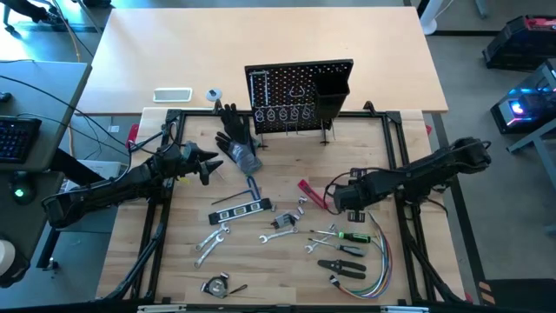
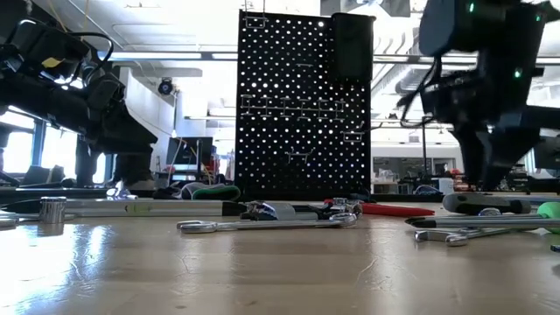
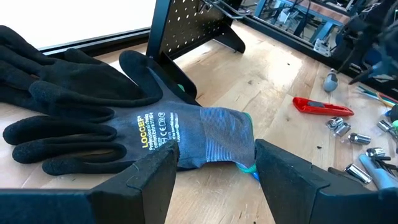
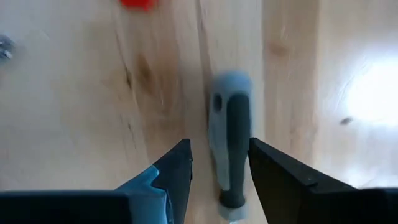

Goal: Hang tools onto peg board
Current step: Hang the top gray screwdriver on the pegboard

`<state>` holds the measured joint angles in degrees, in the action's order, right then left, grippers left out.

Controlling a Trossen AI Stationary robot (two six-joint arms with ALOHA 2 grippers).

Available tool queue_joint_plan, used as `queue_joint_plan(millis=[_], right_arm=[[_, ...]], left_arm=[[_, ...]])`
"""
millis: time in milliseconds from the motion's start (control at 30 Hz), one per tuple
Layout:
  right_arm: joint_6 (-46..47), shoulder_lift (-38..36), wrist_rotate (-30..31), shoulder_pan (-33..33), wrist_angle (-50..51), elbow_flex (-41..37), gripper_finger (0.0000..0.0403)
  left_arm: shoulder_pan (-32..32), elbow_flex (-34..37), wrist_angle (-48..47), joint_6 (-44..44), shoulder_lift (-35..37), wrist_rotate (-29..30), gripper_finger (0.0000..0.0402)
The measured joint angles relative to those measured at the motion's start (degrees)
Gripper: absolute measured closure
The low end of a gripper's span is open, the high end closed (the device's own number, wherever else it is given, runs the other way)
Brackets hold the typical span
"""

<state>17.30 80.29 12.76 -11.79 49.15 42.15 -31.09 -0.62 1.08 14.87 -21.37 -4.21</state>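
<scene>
At centre right of the high view the right gripper [image 4: 219, 171] hangs low over the bench [image 1: 182, 287], jaws parted astride a grey-and-black tool handle [image 4: 229, 149] lying flat. The left gripper [image 3: 214, 168], jaws wide, hovers over the black glove [image 3: 93, 124]. The peg board [image 1: 287, 91] stands at top centre, with the tools [image 1: 261, 222] scattered across the lower middle.

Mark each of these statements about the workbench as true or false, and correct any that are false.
1. The left gripper hangs open above the black glove. True.
2. The peg board lies flat on the table. False: it stands upright on its legs.
3. A grey-and-black handle lies between the right gripper's fingers. True.
4. The black level hangs on the peg board. False: it lies on the table.
</scene>
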Motion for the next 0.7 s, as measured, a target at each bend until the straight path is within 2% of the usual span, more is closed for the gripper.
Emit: queue_joint_plan(millis=[200,400,533,700], right_arm=[[2.1,0.1,-4.3,4.0,-2.4,-4.6,0.0249],[2.2,-0.4,-9.7,7.3,-15.0,-10.4,0.0249],[2.7,-0.4,-8.5,7.9,-17.7,-11.8,0.0256],[2.6,-0.4,-7.9,7.9,-18.7,-11.9,0.0288]], left_arm=[[0.0,0.0,0.0,0.0,0.0,0.0,0.0197],[0.0,0.0,0.0,-0.5,0.0,0.0,0.0197],[0.0,0.0,0.0,-0.5,0.0,0.0,0.0197],[0.0,0.0,0.0,-0.5,0.0,-0.1,0.0197]])
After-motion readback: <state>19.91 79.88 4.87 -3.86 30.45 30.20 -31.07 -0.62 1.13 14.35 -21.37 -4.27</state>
